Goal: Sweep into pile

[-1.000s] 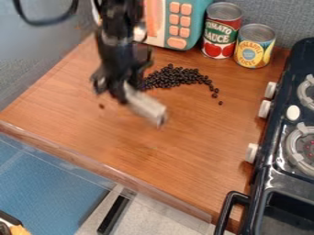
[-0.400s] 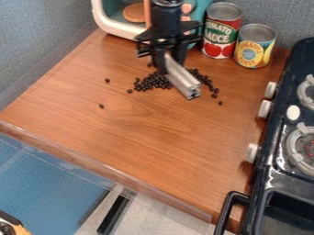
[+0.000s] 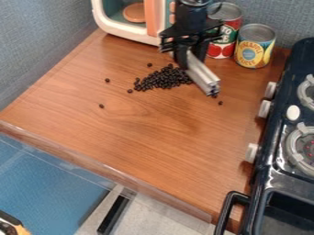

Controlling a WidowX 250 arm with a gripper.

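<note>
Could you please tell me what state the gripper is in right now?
Gripper: closed on a grey bar, which slants down toward the right of the view, beside the pile of black beans.

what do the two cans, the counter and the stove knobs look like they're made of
The cans look like metal in printed wraps, with grey rims and ridged lids. The counter has brown wood grain and a soft sheen, either real wood or a wood-look laminate. The stove knobs look like smooth white plastic, though painted metal is possible.
</note>
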